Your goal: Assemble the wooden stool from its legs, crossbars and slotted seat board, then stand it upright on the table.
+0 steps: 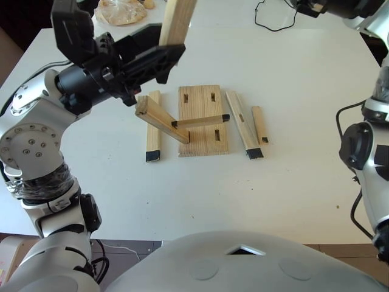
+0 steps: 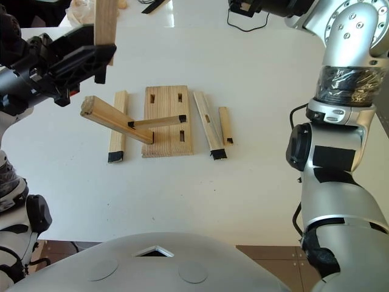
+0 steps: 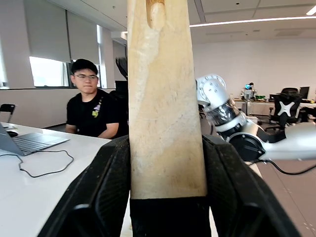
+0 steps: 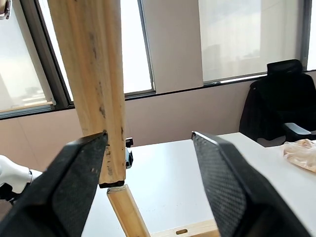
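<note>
The left gripper [image 3: 168,143] is clamped on a wooden leg [image 1: 177,18]. Its two black fingers [image 3: 101,187] press on opposite faces near the leg's lower end, so most of the leg stands upright above the grip, over the far left part of the white table [image 1: 285,194]. The right gripper [image 4: 148,140] is up at the far side of the table, well apart from the parts, with its fingers spread wide and nothing between them.

In the middle of the table the slotted seat board [image 1: 197,147] lies flat. A second leg [image 1: 159,117] stands upright, with its lower end in a slot of the board. A crossbar [image 1: 203,121] meets its side at a dark joint and sticks out above the board. A third leg [image 1: 154,143] lies flat just beside the board's left edge. To the right of the board lie a fourth leg [image 1: 242,125] and, near it, a short crossbar [image 1: 259,125].

The main risk seems to be leverage. Because the leg is held so low, any sideways push as it meets the crossbar could twist it in the fingers. Nothing holds the half-built piece, so a misaligned push would likely slide it, pull its joint apart or knock the loose parts beside the board.
</note>
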